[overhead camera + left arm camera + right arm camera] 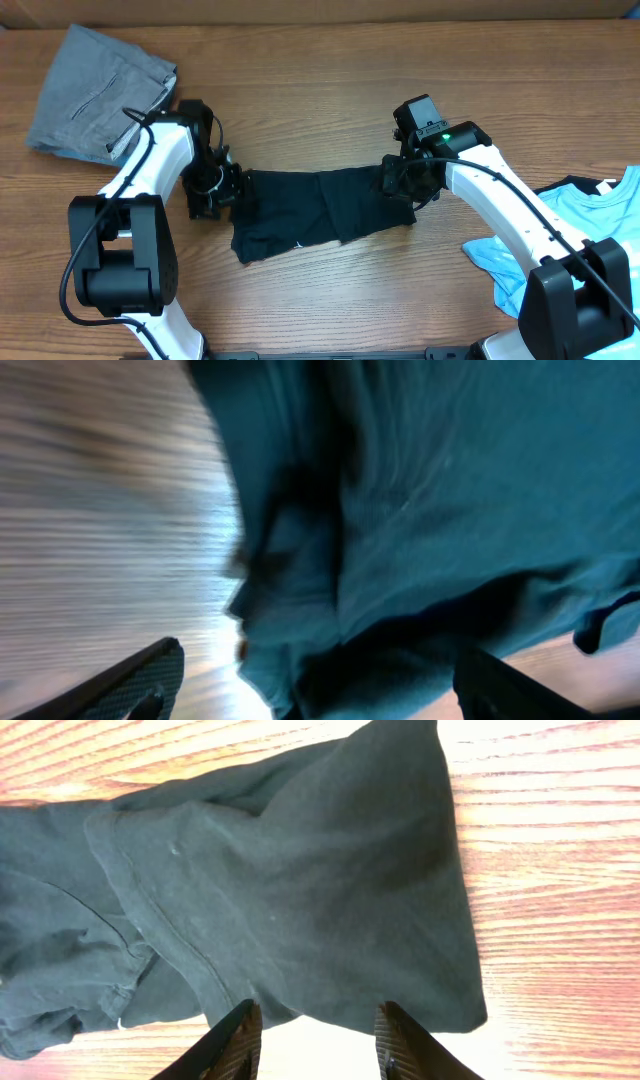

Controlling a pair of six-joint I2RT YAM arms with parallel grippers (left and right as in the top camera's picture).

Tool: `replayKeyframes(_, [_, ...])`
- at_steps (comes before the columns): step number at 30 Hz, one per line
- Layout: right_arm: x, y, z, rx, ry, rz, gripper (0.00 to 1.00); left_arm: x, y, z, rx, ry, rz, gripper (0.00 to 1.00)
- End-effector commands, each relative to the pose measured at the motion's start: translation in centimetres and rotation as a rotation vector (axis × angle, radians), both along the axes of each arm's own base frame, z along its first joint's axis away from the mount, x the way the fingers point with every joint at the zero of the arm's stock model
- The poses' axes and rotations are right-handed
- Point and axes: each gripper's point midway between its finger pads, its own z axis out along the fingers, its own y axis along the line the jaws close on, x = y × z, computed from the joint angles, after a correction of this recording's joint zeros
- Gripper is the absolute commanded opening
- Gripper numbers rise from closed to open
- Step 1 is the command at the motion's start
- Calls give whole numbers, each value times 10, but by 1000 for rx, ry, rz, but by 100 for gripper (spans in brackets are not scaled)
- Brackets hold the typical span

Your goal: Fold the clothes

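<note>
The black T-shirt (pixel 305 212) lies on the wooden table as a rumpled, folded strip with a small white mark near its front edge. My left gripper (pixel 213 188) is at its left end. In the blurred left wrist view its fingers (pixel 320 695) are spread wide, with the shirt (pixel 420 510) lying between and beyond them. My right gripper (pixel 398 180) is at the shirt's right end. In the right wrist view its fingers (pixel 318 1045) are open, and the shirt's edge (pixel 300 890) sits just beyond the tips, not pinched.
A grey garment (pixel 95 90) lies folded at the far left. A light blue garment (pixel 590 235), with a dark one under it, lies at the right edge. Bare wood table (pixel 320 80) stretches behind the shirt.
</note>
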Motion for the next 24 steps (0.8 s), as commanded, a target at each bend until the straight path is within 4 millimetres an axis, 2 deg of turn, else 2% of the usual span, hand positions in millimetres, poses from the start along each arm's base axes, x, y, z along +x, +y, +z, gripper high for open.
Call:
replayKeyframes(1, [5, -1, 12, 7, -43, 1, 40, -13, -16, -13, -98, 8, -16, 93])
replayKeyframes(4, [5, 0, 13, 9, -46, 0, 41, -20, -16, -30, -98, -2, -19, 92])
replayKeyframes(6, [6, 0, 13, 10, -50, 0, 41, -23, -18, -43, -95, -22, -30, 85])
replayKeyframes(8, [7, 0, 13, 10, -50, 0, 41, -27, -22, -51, -94, -35, -47, 73])
replayKeyframes(10, [6, 0, 13, 10, -49, 0, 42, -34, -29, -61, -89, -42, -67, 52])
replayKeyframes(11, [6, 0, 13, 10, -49, 0, 41, -37, -29, -64, -70, -33, -65, 37])
replayKeyframes(13, [6, 0, 13, 10, -49, 0, 42, -44, -27, -68, -25, -11, -62, 25])
replayKeyframes(15, [6, 0, 13, 9, -47, 0, 43, -48, -24, -68, 1, 7, -70, 8])
replayKeyframes(17, [5, -1, 12, 8, -44, 0, 45, -52, -19, -64, 7, 39, -55, 4])
replayKeyframes(19, [4, -1, 12, 6, -39, 0, 45, -53, 1, -52, 45, 88, -12, 4])
replayKeyframes(21, [4, -1, 12, 6, -38, 0, 45, -48, 18, -34, 76, 122, 28, 4])
replayKeyframes(24, [4, -1, 12, 6, -39, 0, 45, -27, 46, 9, 97, 111, 72, 4])
